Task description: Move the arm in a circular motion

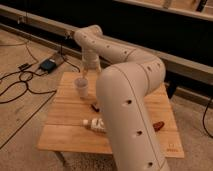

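Observation:
The cream-white arm (127, 95) fills the middle of the camera view. Its thick segment rises from the bottom edge, bends at a rounded elbow (145, 70), runs up and left to a second joint (87, 35), then drops down. The gripper (86, 74) hangs at its end, just above the back rim of a white cup (81, 88) on the wooden table (65, 125).
A white bottle (92, 124) lies on its side on the table's front half. A dark bar (94, 106) shows partly behind the arm, and a red object (158, 125) lies at the right. Cables and a blue device (49, 64) are on the floor at left.

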Robot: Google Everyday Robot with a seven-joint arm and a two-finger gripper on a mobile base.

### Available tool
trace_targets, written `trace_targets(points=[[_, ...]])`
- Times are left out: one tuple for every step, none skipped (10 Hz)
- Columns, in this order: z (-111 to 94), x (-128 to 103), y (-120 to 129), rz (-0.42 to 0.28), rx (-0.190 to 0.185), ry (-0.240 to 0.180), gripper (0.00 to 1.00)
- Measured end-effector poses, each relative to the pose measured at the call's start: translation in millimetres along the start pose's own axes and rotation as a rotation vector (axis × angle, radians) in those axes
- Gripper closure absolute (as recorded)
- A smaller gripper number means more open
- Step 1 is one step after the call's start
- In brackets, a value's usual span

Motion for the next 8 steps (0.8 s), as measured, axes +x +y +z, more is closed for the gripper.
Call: trace_targets(points=[[2.1, 6.1, 12.8, -0.033, -0.003, 0.006, 0.35], [6.7, 18.7, 28.6, -0.074, -0.013, 0.016, 0.35], [9.8, 35.9, 38.1, -0.108, -0.018, 0.029, 0.35], [12.4, 56.6, 45.4, -0.137, -0.026, 0.041, 0.35], [12.4, 77.4, 48.9, -0.154, -0.031, 0.047, 0.35], [12.6, 94.7, 47.8, -0.159, -0.031, 0.049, 0.35], [12.2, 111.8, 42.4, -0.148, -0.034, 0.046, 0.35], [12.1, 124.3, 33.4, -0.128, -0.031, 0.048, 0.35]])
